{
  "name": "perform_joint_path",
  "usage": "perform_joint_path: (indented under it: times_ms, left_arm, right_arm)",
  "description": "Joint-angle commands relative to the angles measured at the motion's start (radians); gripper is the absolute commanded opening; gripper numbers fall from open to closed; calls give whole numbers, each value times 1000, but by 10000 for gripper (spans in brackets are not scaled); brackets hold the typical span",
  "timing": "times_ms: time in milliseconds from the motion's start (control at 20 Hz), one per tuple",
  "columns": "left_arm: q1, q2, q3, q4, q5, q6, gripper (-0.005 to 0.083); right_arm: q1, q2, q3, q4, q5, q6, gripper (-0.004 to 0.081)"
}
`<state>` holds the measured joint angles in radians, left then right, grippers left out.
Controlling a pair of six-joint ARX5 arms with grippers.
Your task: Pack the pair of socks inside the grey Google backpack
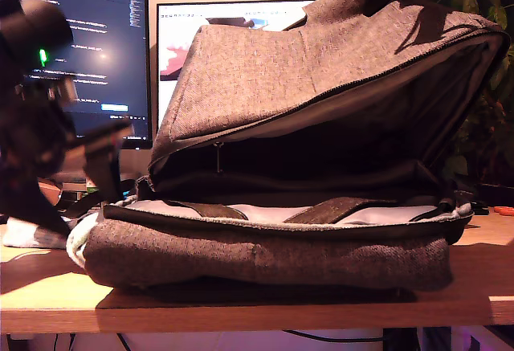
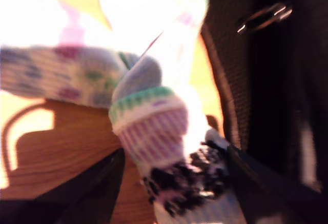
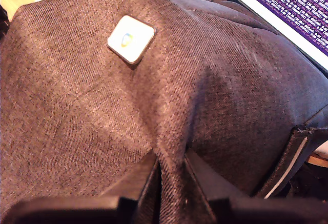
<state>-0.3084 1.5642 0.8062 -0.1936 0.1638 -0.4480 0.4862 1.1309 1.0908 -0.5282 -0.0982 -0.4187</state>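
Wooden desk, warm orange-brown, front edge runs across the exterior view; strong light with hard shadows. Behind: two monitors, a dark one with code text at the exterior view's left, a white-screen one partly hidden by the bag. Plant leaves at the exterior view's right edge. Small orange item on the desk at far right in that view, too small to tell.

Grey Google backpack lies on the desk, fills most of the exterior view, mouth wide open toward the camera. Upper flap lifted high, black zip along its edge, light grey lining and dark straps showing on the lower half. Dark cavity between flap and base is roomy. The bag's lower edge sits near the desk front edge; a narrow strip of bare desk in front.

My second tool: tips pressed together on a pinched ridge of the backpack fabric, holding the flap up. Pale rounded patch on the fabric beyond the tips.

My first tool: blurred black arm at the exterior view's left, beside the bag's corner. Pair of socks sits right at its tips, off-white knit with pink, green, purple patches, over bare desk just beside the bag's dark side. Tip spread: cannot tell, the picture is blurred and overexposed. A pale bit lies on the desk at the exterior view's left under the arm.
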Motion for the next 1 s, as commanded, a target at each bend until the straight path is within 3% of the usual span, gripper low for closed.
perform_joint_path:
  times_ms: [0, 100, 150, 250, 400, 700, 950]
  left_arm:
    - [3, 44, 1, 0, -1, -5, 570]
    - [3, 60, 1, -2, 0, -2, 498]
    - [3, 61, 1, -3, 0, 7, 354]
    - [3, 57, 1, 7, 6, 28, -16]
    - [2, 34, 3, -5, 11, 163, -24]
    - [-24, -169, 3, -35, -4, 287, -24]
    - [-100, -372, 3, -106, -17, 367, -24]
  right_arm:
    - [4, -14, 43, 37, -8, -1, -13]
    - [4, -14, 43, 37, -8, -1, -13]
    - [4, -14, 43, 37, -8, -1, -13]
    - [4, -14, 43, 37, -8, -1, -13]
    - [4, -14, 43, 52, -8, 0, -13]
    - [4, -14, 46, 60, -7, 3, -13]
    - [5, -14, 80, 59, -7, 5, -13]
